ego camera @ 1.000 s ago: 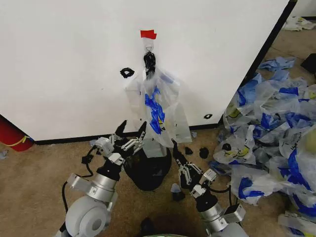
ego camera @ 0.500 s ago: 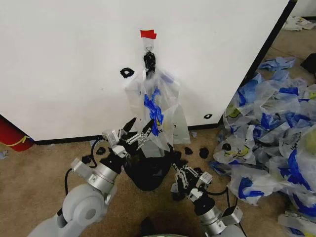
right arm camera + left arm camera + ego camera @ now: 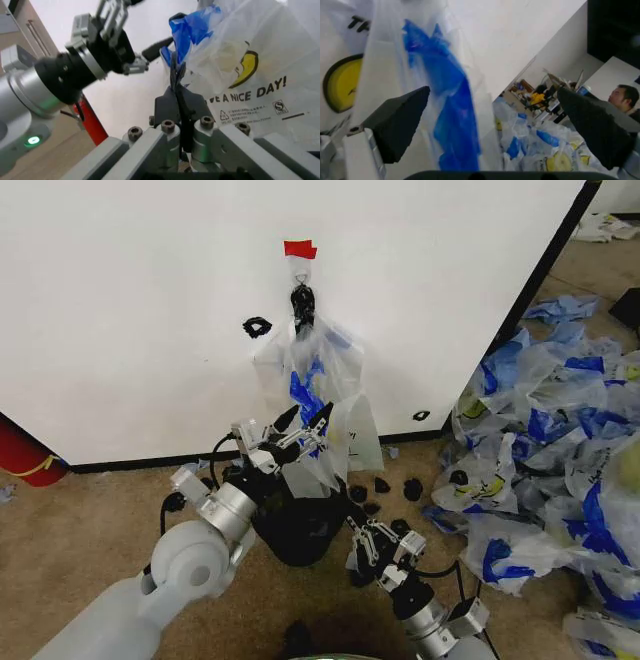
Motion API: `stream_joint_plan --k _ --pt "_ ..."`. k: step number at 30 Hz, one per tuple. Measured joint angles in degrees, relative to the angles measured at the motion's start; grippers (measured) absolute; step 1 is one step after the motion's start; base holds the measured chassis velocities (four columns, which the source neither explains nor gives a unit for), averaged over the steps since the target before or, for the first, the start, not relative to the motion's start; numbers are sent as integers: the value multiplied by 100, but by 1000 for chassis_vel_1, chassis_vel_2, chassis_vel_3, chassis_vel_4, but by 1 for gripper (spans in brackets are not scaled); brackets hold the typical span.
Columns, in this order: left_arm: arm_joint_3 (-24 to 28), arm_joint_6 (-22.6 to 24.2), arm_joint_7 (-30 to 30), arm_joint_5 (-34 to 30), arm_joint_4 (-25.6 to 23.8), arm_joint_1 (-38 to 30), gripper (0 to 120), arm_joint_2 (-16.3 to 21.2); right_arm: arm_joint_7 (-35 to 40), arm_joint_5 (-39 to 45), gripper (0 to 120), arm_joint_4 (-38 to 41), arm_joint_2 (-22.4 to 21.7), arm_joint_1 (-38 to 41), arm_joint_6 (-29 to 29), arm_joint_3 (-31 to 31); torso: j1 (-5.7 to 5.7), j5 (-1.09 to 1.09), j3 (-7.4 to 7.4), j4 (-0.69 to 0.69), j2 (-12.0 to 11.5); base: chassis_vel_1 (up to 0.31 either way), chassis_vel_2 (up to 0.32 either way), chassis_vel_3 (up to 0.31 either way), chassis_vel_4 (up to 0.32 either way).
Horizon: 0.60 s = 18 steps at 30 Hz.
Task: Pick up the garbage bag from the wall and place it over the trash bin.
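Observation:
The garbage bag (image 3: 318,385) hangs from a black clip (image 3: 302,302) under red tape on the white wall (image 3: 140,310). It is thin white plastic with blue handles and a yellow smiley. My left gripper (image 3: 305,418) is open at the bag's lower half. In the left wrist view the blue handle (image 3: 450,112) hangs between the widely spread fingers (image 3: 395,123). The black trash bin (image 3: 295,530) stands on the carpet right under the bag. My right gripper (image 3: 358,532) is low beside the bin's right side, shut on a thin black strip, with its fingers (image 3: 176,97) pointing up at the bag (image 3: 250,75).
A big heap of similar bags (image 3: 560,450) covers the floor to the right. Small black scraps (image 3: 395,485) lie by the wall's base strip. A red rounded object (image 3: 25,455) sits at the far left. A black ring (image 3: 257,327) is on the wall left of the bag.
My left gripper has moved right, from above the bin's left rim to the bag's blue handles. The right gripper has sunk and drawn back a little.

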Motion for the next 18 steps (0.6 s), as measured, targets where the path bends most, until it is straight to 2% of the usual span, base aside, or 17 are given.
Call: stream_joint_plan --k 18 --pt "169 -15 -31 101 209 -9 99 -119 -12 -20 0 -23 44 12 51 17 0 0 0 0 0 0 0 0 0"
